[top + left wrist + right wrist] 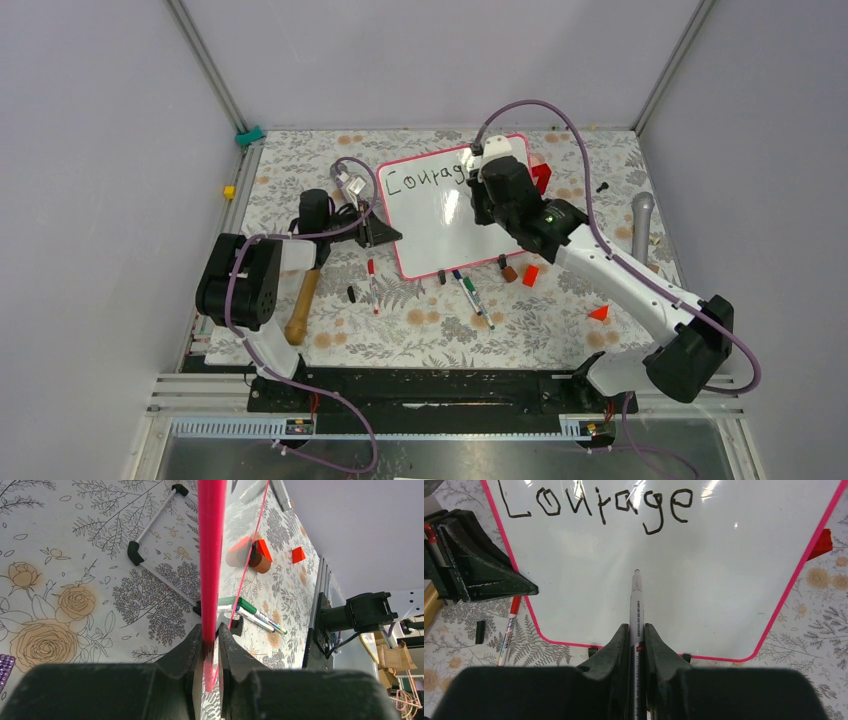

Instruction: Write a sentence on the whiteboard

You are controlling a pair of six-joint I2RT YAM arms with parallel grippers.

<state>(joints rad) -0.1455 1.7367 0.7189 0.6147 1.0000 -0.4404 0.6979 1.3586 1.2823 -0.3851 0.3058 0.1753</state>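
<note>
Though overhead hides it, right end effector (636, 630) grips a marker (636, 596); left end effector (210, 639) clamps whiteboard (211, 550).

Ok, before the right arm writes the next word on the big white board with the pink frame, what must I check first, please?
1. Left gripper shut on the edge of the large glossy whiteboard with thin pink-red frame: ok.
2. Right gripper shut on the slim white marker: ok.
3. Black handwritten sentence complete: not ok, only "Courage" is there.
4. Bare white space below that word: ok.
5. Marker touching the board with its tip: cannot tell.
</note>
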